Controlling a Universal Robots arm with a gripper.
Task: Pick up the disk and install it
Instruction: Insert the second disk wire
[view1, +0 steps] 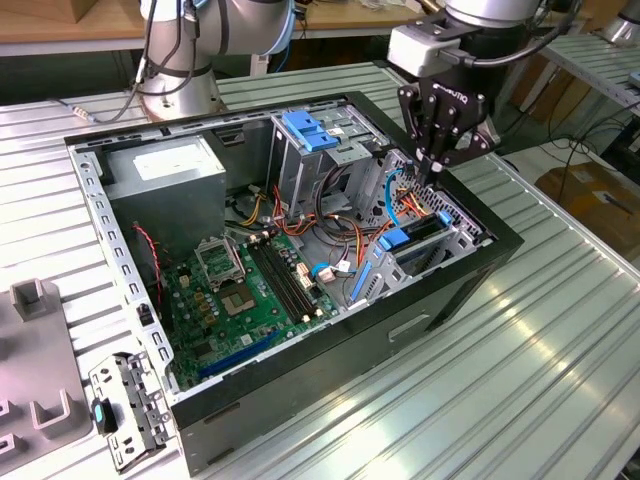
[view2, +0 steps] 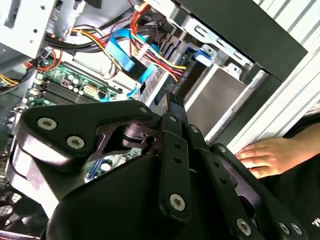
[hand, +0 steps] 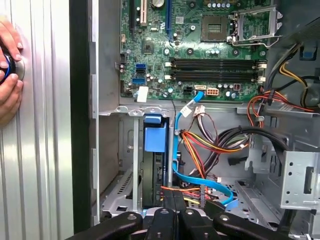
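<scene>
The disk (view1: 397, 239) stands on edge in the low drive bay at the corner of the open computer case (view1: 505, 240), on the exterior view's right. Its blue carrier end (hand: 154, 133) faces the motherboard, and its dark body runs back under orange and blue cables. My gripper (view1: 436, 168) hangs just above the far end of that bay. Its fingers (hand: 168, 200) are shut together with nothing between them, tips close beside the disk's far end. In the second wrist view the gripper (view2: 172, 100) points down at the bay.
A tall metal cage with a blue latch (view1: 308, 131) rises in the case's middle. A power supply (view1: 166, 172) and motherboard (view1: 250, 290) lie on the exterior view's left. A person's hand (hand: 9, 75) rests on the table beside the case. A loose bracket (view1: 125, 410) lies nearby.
</scene>
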